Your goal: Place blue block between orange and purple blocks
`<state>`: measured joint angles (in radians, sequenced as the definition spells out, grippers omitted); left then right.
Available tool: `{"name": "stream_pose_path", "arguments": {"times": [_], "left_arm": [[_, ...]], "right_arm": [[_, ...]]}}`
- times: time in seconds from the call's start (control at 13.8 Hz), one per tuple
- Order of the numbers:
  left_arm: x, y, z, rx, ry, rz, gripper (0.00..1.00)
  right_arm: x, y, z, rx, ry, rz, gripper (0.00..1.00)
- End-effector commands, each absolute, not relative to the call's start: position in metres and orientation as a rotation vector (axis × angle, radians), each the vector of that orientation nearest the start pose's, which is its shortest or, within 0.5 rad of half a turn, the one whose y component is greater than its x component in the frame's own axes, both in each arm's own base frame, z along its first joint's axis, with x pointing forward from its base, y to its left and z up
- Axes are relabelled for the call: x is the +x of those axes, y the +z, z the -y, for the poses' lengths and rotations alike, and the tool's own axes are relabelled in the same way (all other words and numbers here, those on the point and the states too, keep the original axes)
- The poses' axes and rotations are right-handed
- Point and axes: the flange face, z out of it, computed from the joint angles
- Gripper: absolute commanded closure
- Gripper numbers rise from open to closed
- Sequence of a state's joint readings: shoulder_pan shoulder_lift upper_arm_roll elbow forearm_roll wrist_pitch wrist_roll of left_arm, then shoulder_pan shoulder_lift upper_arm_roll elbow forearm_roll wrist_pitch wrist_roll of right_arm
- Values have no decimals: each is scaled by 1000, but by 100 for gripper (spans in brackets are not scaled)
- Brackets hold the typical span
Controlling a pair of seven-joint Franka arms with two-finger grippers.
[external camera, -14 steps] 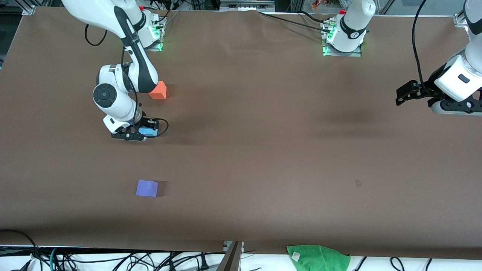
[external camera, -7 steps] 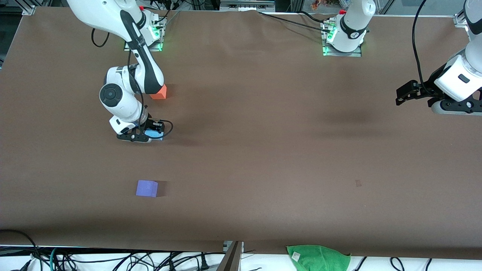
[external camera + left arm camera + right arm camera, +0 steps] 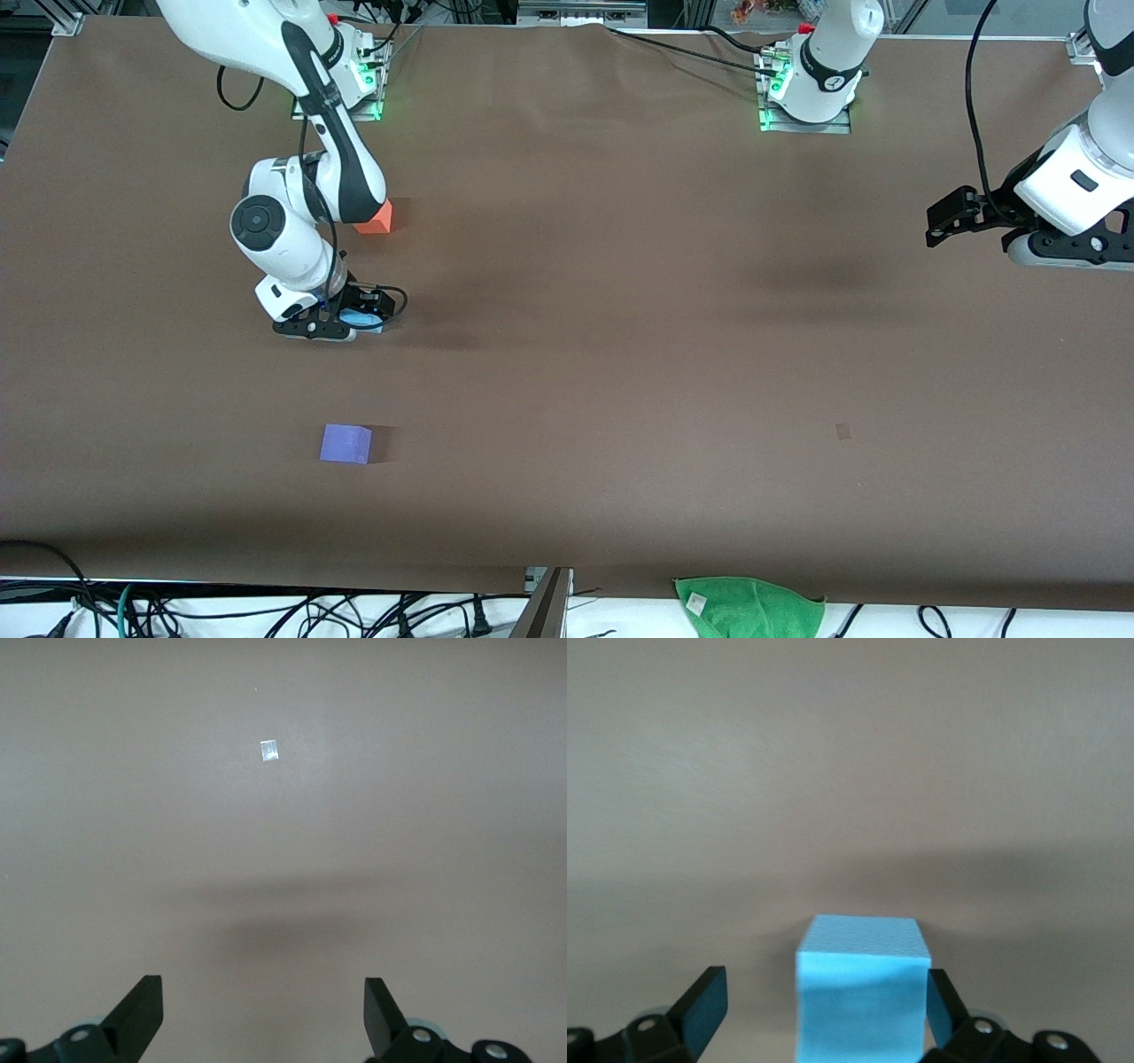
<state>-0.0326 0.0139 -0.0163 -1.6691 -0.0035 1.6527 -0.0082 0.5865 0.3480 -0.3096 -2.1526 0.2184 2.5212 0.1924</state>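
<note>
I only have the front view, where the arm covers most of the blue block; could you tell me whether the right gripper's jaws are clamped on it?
Observer: No. In the right wrist view the right gripper has its jaws spread, with a clear gap between one jaw and the blue block.
Operator: And the other jaw?
Observer: It stands right at the block's edge; I cannot tell whether it touches.
Operator: Thank you. Is the left gripper carrying anything?
Observer: No. Its wrist view shows the left gripper with jaws wide apart and only bare table between them.
</note>
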Motion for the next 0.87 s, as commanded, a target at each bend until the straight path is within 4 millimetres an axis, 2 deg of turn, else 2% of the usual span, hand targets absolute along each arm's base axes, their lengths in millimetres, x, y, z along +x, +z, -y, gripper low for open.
{"name": "stream_pose_path", "arguments": {"times": [0.0,0.22,0.29,0.36,0.51,0.58,0.65,0.8], "left_arm": [[564,584,26,-3146,51,-74,0],[564,583,26,-3146,53,-74,0],[564,583,26,-3146,56,-74,0],[564,584,25,-3146,51,-72,0],[564,583,26,-3146,53,-74,0],[564,584,26,-3146,51,-74,0],[564,584,26,-3146,51,-74,0],[564,584,26,-3146,51,-74,0]], "right_arm": [[556,328,-166,-3023,-30,-77,1],[549,419,-163,-2977,50,-32,1],[545,448,-157,-2984,89,-5,1],[546,492,-147,-3006,68,33,1],[543,547,-139,-3025,130,55,0],[539,565,-137,-3037,166,69,0],[535,574,-135,-3063,166,89,0],[533,579,-130,-3114,156,114,0]]}}
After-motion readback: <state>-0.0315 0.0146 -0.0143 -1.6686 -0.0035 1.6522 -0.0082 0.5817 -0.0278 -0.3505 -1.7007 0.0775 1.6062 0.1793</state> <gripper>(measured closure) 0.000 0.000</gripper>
